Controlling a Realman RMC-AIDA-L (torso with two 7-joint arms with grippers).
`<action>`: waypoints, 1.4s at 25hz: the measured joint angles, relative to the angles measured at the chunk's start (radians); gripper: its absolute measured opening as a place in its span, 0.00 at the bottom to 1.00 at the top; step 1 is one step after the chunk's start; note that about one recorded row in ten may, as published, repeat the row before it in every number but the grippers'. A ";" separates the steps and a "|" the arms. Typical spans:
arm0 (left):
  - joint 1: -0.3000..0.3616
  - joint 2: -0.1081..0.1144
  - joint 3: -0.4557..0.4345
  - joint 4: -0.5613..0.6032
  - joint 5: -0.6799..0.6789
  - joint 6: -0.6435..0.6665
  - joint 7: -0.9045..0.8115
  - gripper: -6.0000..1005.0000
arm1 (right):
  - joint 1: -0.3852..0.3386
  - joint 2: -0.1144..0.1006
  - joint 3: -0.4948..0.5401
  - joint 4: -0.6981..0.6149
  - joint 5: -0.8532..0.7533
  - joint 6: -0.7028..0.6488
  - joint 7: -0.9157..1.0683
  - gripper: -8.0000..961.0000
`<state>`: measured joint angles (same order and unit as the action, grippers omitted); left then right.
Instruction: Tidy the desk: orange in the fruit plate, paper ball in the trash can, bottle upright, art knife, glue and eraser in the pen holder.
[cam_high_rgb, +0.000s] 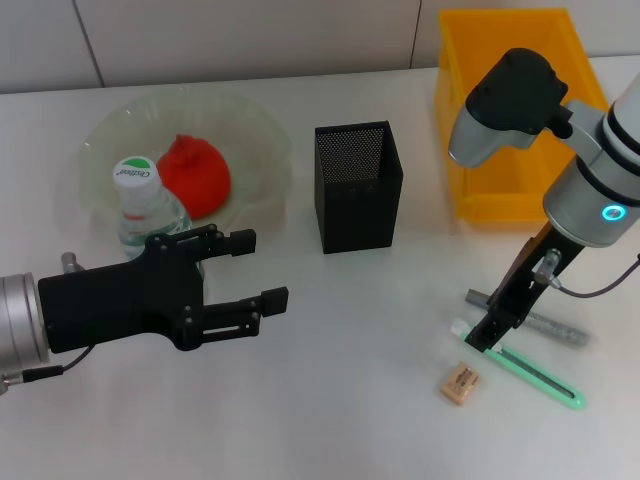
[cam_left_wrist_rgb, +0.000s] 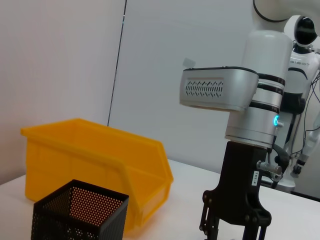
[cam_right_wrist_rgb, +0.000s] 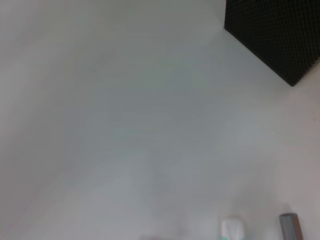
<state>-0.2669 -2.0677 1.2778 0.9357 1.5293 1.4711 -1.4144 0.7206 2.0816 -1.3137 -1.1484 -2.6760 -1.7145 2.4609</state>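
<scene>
Desk (cam_high_rgb: 330, 400) items are partly sorted, from where I sit. I see the fruit plate (cam_high_rgb: 255, 140) at the far left with the orange (cam_high_rgb: 195, 175) lying in it. The bottle (cam_high_rgb: 140, 205) stands upright at the plate's near rim, cap up; whether it sits inside the plate or just against it I cannot tell. The pen holder (cam_high_rgb: 357, 185) stands in the middle of the desk, and I can make out nothing inside it from the head view. The trash can (cam_high_rgb: 505, 110) is at the far right; the part of its floor I can see is bare, the rest is hidden behind my right arm.

My left gripper (cam_high_rgb: 265, 270) hovers over the desk just in front of the bottle, its fingers spread and holding nothing. My right gripper (cam_high_rgb: 480, 338) is down at the desk by the white end of the art knife (cam_high_rgb: 540, 377), with the glue (cam_high_rgb: 545, 323) lying just behind it and the eraser (cam_high_rgb: 461, 383) just beside; its fingers are partly open.
</scene>
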 joint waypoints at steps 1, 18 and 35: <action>0.000 0.000 0.000 0.000 0.000 0.000 0.000 0.78 | 0.003 0.000 0.000 0.006 0.000 0.000 0.000 0.64; 0.000 0.000 0.000 -0.005 0.000 -0.002 0.000 0.78 | 0.002 0.002 -0.038 0.033 -0.011 0.019 0.021 0.64; 0.000 0.000 0.000 -0.011 0.000 -0.002 0.003 0.79 | 0.005 0.002 -0.090 0.047 -0.013 0.048 0.057 0.63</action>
<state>-0.2664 -2.0677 1.2778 0.9245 1.5293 1.4696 -1.4113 0.7258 2.0832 -1.4038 -1.1011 -2.6895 -1.6670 2.5178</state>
